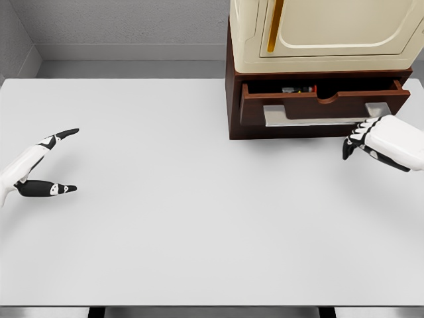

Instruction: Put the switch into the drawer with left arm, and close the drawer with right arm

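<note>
The switch lies already inside the drawer, near the back, where I can see only a small part of it above the front panel: something pale with a red and a green spot. It is too small to tell more of its shape. I judge it to be a light and rigid thing of hard plastic, a little slippery, which does not bend when it is pressed. If it had to be taken again, the long sides of its body would be the best place for the fingers, not the small coloured parts, which may be more delicate.

The drawer is open, pulled out from the dark brown cabinet, and it has a pale grey handle across its front. A cream appliance stands on top of the cabinet. All this is at the far right of the white table.

The left hand is at the left edge of the table, well apart from the drawer. Its fingers are stretched out and the thumb is separate from them, and it holds nothing. The right hand is just beside the right end of the handle, at the front of the drawer. Its fingers are bent downward, and it grasps nothing as far as I can see.

In my judgement the first part of the task is done, and what remains is to push the drawer front straight toward the cabinet.
</note>
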`<state>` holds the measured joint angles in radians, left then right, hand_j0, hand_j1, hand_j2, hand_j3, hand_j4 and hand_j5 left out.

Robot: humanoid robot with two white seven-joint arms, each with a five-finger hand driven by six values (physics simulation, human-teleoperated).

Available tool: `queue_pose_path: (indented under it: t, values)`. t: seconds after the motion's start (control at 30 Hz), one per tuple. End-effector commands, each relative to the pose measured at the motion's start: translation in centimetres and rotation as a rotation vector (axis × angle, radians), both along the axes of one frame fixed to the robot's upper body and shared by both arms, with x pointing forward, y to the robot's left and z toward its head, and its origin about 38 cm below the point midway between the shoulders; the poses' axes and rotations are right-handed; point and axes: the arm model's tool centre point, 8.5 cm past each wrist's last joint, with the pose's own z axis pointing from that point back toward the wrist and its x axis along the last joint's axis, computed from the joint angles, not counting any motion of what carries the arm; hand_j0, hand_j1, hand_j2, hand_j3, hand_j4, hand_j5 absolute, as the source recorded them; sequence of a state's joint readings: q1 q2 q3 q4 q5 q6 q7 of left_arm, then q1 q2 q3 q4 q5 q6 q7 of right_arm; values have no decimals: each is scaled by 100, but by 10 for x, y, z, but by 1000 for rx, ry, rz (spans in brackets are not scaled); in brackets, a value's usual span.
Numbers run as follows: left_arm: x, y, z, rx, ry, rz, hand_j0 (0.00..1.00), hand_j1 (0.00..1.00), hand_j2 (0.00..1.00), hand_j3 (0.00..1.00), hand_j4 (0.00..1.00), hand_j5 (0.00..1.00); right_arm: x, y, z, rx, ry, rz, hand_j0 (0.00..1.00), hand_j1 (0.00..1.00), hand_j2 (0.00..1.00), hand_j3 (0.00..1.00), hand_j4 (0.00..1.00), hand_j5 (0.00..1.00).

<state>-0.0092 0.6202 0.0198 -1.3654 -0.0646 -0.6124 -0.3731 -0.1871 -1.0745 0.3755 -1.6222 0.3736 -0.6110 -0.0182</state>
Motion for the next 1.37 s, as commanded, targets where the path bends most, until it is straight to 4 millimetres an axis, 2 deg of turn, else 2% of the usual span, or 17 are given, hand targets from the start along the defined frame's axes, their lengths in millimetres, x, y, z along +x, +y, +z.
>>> queue_pose_path:
  t: [0.0, 0.33, 0.4, 0.67, 0.77, 1.0, 1.1, 1.23, 1.33]
  values:
    - [0, 0, 1, -7, -1, 2, 100, 100, 100, 100, 100, 100, 0, 1, -4, 4, 16, -2, 30, 30, 30, 30, 30, 30]
    - [0, 0, 1, -7, -1, 2, 100, 100, 100, 100, 100, 100, 16, 7, -8, 31, 13, -19, 31, 31, 31, 31, 31, 31]
    - [0, 0, 1, -7, -1, 2, 100, 100, 100, 100, 100, 100, 18, 3, -8, 28, 13, -31, 31, 31, 31, 31, 31, 31]
    - [0, 0, 1, -7, -1, 2, 100, 100, 100, 100, 100, 100, 34, 16, -5, 60, 1, -26, 32, 32, 32, 32, 32, 32]
    - [0, 0, 1, -7, -1, 2, 100, 100, 100, 100, 100, 100, 44, 19, -12, 52, 22, -27, 33, 33, 33, 33, 33, 33]
    - [0, 1, 1, -7, -2, 3, 100, 100, 100, 100, 100, 100, 46, 17, -12, 55, 20, -33, 33, 33, 33, 33, 33, 33]
    - [0, 1, 1, -7, -1, 4, 100, 100, 100, 100, 100, 100, 40, 1, -5, 11, 23, -49, 34, 34, 34, 34, 34, 34]
    - [-3, 6, 0, -7, 1, 17, 100, 100, 100, 100, 100, 100, 21, -50, 7, -112, 65, -122, 34, 34, 34, 34, 34, 34]
    - [-9, 13, -2, -7, 8, 37, 100, 100, 100, 100, 100, 100, 15, -61, 6, -141, 88, -139, 34, 34, 34, 34, 34, 34]
